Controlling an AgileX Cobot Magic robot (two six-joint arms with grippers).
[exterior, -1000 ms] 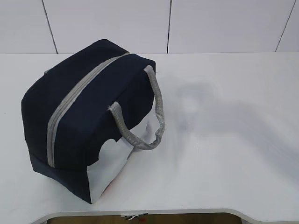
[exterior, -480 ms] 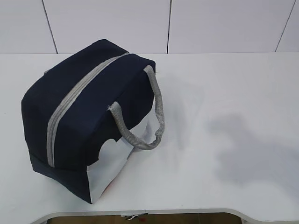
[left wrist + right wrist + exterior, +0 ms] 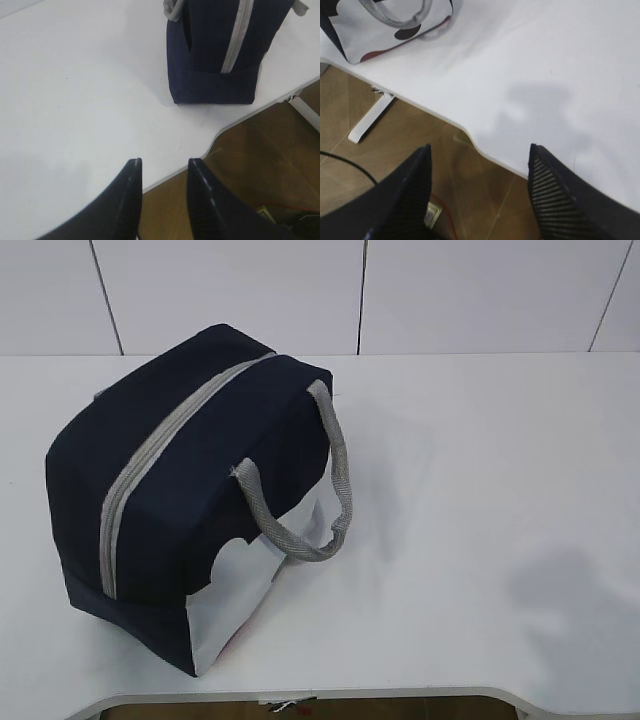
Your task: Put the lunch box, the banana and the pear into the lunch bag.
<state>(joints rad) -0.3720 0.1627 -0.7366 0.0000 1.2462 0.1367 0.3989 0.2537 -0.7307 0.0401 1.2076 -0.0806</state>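
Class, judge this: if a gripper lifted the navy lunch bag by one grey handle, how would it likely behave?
The lunch bag is fabric, so it would probably sag and tilt. Its handle droops limply, so it likely flexes before lifting. Weight cannot be judged: the zipper looks closed.

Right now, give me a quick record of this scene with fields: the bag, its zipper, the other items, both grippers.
lunch bag: on the white table, left of the exterior view, standing upright
zipper: looks closed along its visible length
handle: grey webbing loop, hanging over the white panel
lunch box, banana, pear: not visible in any view
left gripper: open, empty, over the table edge
right gripper: open wide, empty, over the table edge
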